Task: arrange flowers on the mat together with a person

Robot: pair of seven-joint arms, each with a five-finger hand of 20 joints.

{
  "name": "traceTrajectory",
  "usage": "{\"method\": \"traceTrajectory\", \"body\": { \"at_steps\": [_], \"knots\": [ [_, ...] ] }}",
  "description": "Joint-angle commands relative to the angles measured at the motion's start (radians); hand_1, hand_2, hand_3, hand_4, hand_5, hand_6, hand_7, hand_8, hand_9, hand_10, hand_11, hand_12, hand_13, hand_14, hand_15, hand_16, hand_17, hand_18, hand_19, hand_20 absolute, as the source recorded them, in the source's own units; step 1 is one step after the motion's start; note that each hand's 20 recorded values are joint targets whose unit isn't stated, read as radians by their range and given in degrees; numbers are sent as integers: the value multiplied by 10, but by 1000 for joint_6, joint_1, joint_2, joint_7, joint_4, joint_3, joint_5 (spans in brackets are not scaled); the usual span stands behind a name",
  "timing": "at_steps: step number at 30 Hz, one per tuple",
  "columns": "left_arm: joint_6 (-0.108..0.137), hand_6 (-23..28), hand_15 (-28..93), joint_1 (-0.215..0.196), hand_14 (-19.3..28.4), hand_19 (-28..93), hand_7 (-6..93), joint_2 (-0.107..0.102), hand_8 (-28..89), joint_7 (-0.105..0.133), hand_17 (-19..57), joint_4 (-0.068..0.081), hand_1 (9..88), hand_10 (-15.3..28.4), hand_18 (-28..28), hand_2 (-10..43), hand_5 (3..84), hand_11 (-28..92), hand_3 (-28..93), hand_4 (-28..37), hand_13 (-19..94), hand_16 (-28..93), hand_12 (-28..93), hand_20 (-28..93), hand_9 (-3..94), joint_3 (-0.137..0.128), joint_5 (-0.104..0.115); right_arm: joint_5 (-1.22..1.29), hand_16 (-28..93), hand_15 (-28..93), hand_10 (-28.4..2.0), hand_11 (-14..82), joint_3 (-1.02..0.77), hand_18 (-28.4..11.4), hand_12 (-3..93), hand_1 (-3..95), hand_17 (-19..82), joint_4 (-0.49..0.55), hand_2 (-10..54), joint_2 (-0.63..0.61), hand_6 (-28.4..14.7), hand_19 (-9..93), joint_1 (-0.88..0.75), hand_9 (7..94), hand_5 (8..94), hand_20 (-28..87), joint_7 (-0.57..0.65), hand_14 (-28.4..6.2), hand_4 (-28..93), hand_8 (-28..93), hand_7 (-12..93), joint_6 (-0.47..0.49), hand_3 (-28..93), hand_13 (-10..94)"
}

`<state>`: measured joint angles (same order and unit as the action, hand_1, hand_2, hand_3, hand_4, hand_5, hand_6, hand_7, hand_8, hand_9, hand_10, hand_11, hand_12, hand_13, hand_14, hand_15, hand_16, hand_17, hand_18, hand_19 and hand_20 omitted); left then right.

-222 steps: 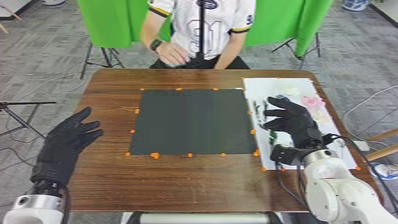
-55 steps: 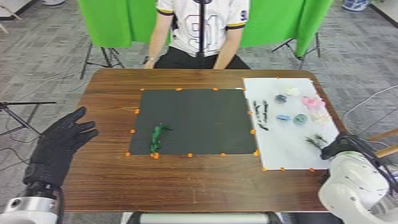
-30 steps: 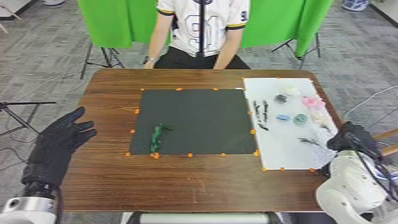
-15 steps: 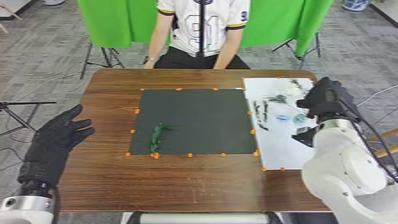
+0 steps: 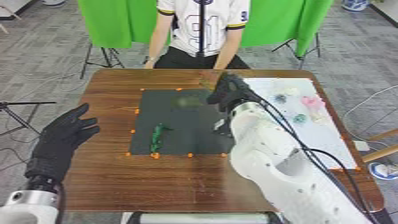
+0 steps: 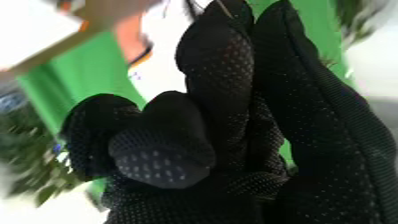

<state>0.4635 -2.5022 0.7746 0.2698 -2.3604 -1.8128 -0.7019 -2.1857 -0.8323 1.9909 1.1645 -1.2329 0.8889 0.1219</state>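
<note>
right hand [image 5: 229,91], curled, pinches blurry sprig [image 5: 211,79] by mat [image 5: 197,127], upper middle of frame. likely placing step; next: lower gently, let go.

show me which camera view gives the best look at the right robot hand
The right wrist view: the right robot hand is close up there, its curled fingers plain. The head view shows it smaller, near the dark mat's far right corner.

Green curtain [image 5: 289,25] beyond wooden table [image 5: 160,185]
</note>
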Motion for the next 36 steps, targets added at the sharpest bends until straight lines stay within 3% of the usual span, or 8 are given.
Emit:
{"method": "traceTrajectory", "body": {
  "at_steps": [1, 11, 20, 31, 36],
  "knots": [
    [-34, 80, 624, 57, 254, 560, 175, -9, -119, -30, -77, 24, 251, 198, 224, 53, 341, 354, 801, -264, 223, -133, 91, 74, 323, 38, -11, -28, 223, 649, -99, 447, 110, -140, 222, 572, 694, -139, -95, 119, 2, 932, 0, 937, 935, 141, 5, -34, -218, 111, 171, 48, 560, 937],
    [-57, 81, 623, 89, 254, 559, 175, 1, -119, -50, -76, 33, 250, 198, 224, 52, 342, 354, 802, -263, 223, -133, 92, 74, 323, 51, -24, -104, 214, 661, -102, 461, 181, -155, 214, 532, 691, -226, -94, 127, 4, 932, -10, 937, 937, 176, 45, -38, -219, 86, 192, 126, 601, 937],
    [-75, 81, 623, 132, 254, 560, 174, -14, -119, -61, -77, 46, 250, 199, 224, 52, 341, 353, 802, -262, 223, -133, 92, 74, 322, 69, -27, -124, 198, 698, -105, 498, 231, -178, 200, 508, 686, -209, -79, 132, 6, 932, 10, 937, 937, 257, 58, -43, -211, 34, 245, 157, 627, 937],
    [-81, 81, 623, 137, 253, 559, 174, -13, -119, -79, -77, 46, 253, 198, 224, 54, 342, 354, 801, -253, 223, -132, 92, 74, 322, 75, -33, -143, 177, 714, -103, 516, 227, -177, 181, 492, 694, -215, -65, 148, 13, 932, 18, 937, 937, 263, 55, -39, -208, -65, 288, 135, 638, 937],
    [-70, 81, 623, 114, 253, 559, 174, -12, -119, -66, -77, 40, 253, 198, 224, 54, 343, 354, 799, -252, 223, -132, 92, 74, 322, 64, -28, -154, 172, 713, -98, 506, 239, -169, 178, 462, 700, -202, -60, 139, 14, 932, 25, 937, 937, 254, 66, -37, -204, -131, 289, 148, 640, 937]
  ]
}}
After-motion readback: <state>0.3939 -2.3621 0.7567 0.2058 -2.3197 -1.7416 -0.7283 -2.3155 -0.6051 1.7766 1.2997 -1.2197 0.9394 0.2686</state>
